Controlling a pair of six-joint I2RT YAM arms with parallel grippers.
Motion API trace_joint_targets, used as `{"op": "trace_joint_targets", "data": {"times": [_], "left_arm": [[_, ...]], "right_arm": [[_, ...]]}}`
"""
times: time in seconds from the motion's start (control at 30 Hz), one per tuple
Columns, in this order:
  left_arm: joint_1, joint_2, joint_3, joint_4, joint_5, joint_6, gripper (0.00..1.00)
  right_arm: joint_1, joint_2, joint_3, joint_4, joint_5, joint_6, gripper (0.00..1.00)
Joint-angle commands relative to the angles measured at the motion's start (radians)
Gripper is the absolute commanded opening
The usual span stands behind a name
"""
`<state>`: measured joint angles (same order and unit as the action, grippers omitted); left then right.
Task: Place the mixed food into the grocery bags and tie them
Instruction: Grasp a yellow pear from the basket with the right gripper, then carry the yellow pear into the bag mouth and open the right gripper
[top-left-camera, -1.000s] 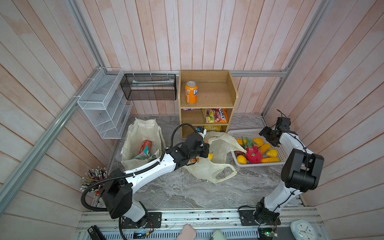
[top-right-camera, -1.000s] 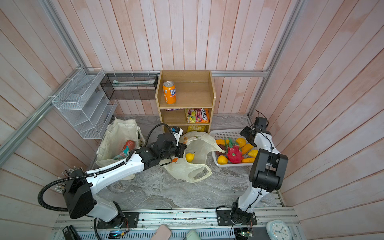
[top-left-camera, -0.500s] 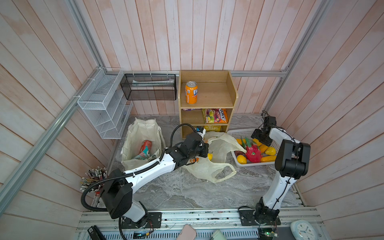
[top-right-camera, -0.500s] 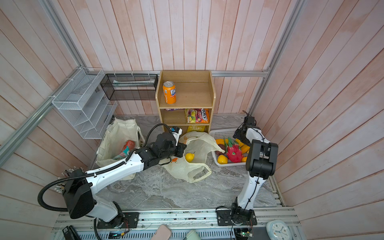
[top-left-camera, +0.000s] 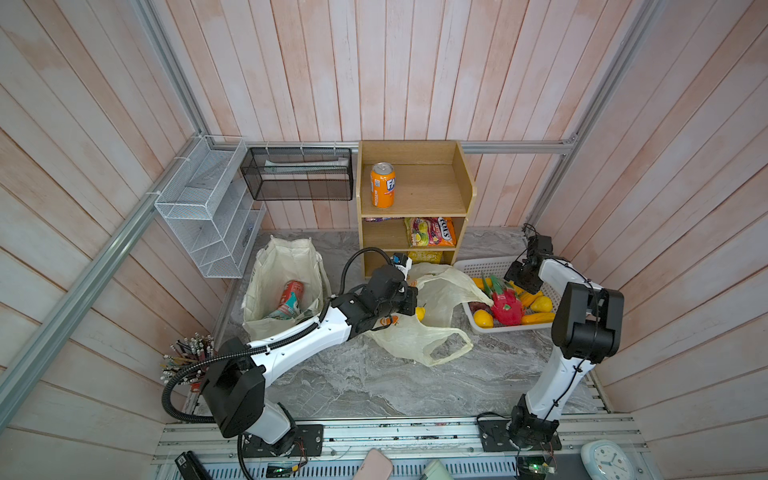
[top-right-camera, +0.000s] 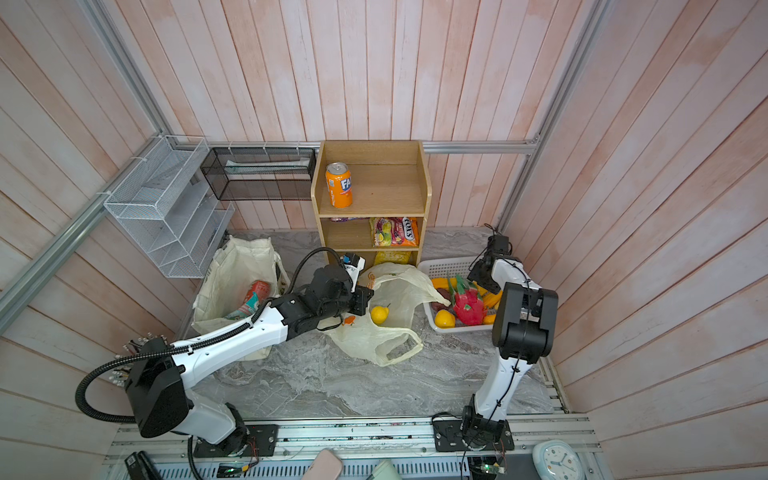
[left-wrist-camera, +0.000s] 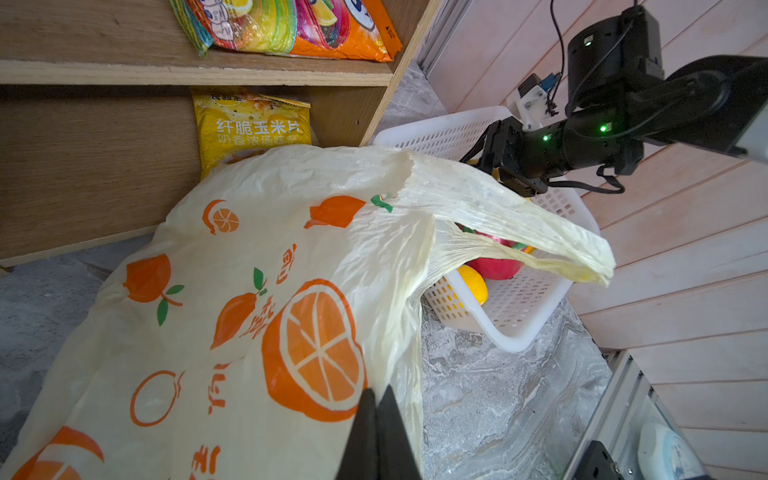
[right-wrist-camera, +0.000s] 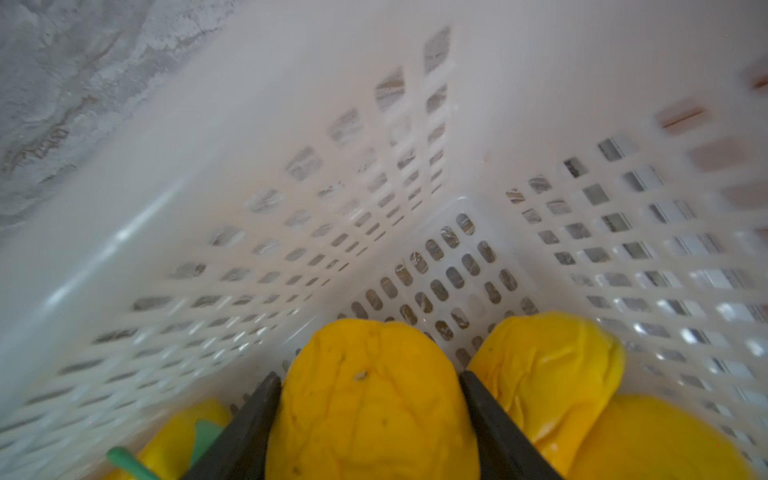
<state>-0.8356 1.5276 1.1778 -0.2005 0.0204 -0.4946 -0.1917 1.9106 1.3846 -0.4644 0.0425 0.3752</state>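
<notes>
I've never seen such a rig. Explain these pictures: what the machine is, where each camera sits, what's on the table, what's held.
These are two robot arms mounted at the edge of a marble table, each ending in a two-finger gripper. Two pictures look down from overhead; two come from cameras on the wrists. On the table: a canvas tote holding a red can and a teal snack packet, a plastic bag printed with oranges, a white basket of fruit, and a wooden shelf with an orange soda can. The left gripper is shut on the plastic bag. The right gripper is down in the basket, jaws on either side of a yellow fruit; whether it grips yet is unclear.
</notes>
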Motion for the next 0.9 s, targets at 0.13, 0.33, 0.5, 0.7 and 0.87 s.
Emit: {"op": "trace_joint_targets", "data": {"times": [0.13,0.33,0.5,0.7,0.87], "left_arm": [[0.006,-0.006,0.005,0.019,0.012,-0.012,0.0],[0.006,-0.005,0.012,0.007,-0.002,-0.007,0.0],[0.006,-0.008,0.017,-0.013,-0.015,-0.004,0.0],[0.006,-0.013,0.031,-0.051,-0.035,0.007,0.0],[0.007,-0.02,0.042,-0.073,-0.051,0.004,0.0]], "right_arm": [[-0.03,-0.175,-0.041,0.032,-0.073,0.069,0.46],[-0.041,-0.382,-0.156,0.16,-0.294,0.191,0.46],[-0.033,-0.558,-0.27,0.265,-0.49,0.289,0.46],[0.085,-0.759,-0.322,0.239,-0.569,0.275,0.46],[0.32,-0.864,-0.348,0.16,-0.5,0.261,0.46]]}}
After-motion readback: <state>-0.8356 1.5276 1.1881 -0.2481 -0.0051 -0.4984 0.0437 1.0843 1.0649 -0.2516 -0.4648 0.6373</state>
